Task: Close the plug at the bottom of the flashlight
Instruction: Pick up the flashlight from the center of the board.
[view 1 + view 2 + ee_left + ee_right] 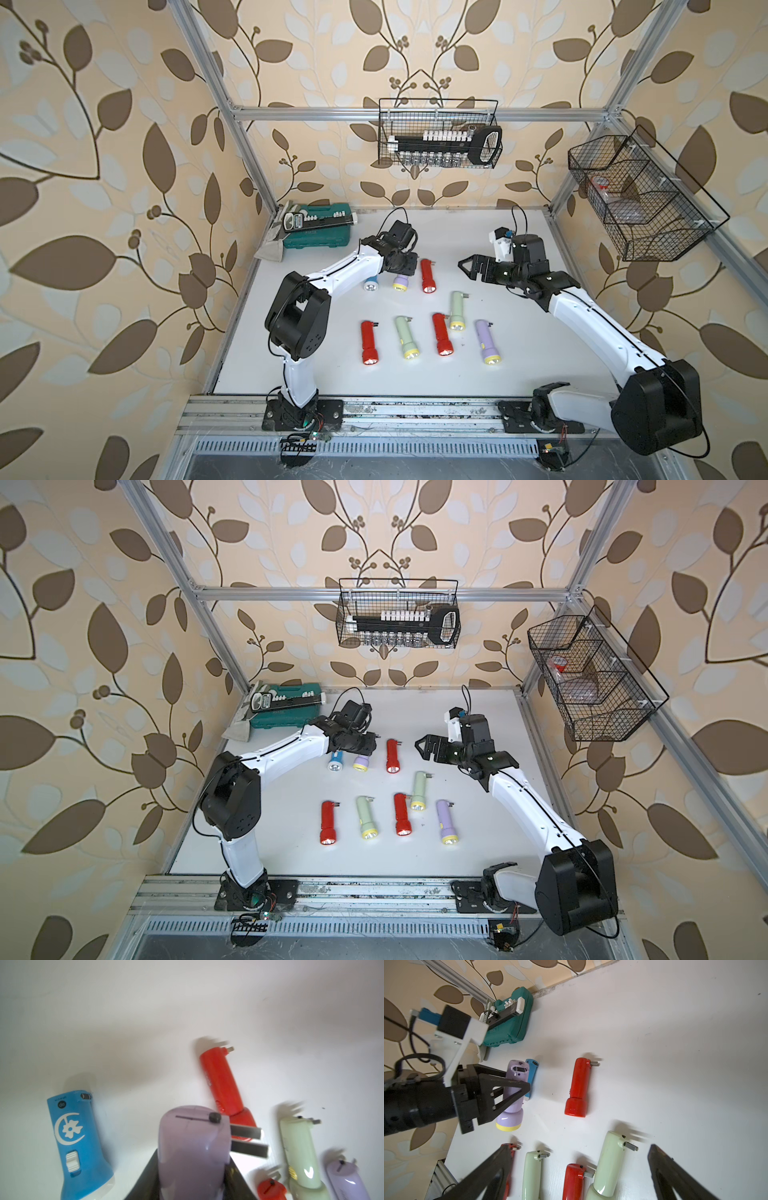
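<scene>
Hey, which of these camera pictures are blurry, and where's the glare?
Left wrist view: the lilac plastic flashlight held by the left gripper looks soft, with white glare beside its metal prongs; the red plastic flashlight is ghosted at its plug end. Right wrist view: the black fingers of the right gripper are out of focus. Both top views: sharp, evenly lit white table.

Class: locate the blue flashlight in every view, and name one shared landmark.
Top view: blue flashlight, partly hidden under the left arm.
Top view: likewise, under that arm.
Left wrist: whole, beside the purple flashlight.
Right wrist: partly hidden behind that purple flashlight.
Landmark: the purple flashlight in the left gripper.
</scene>
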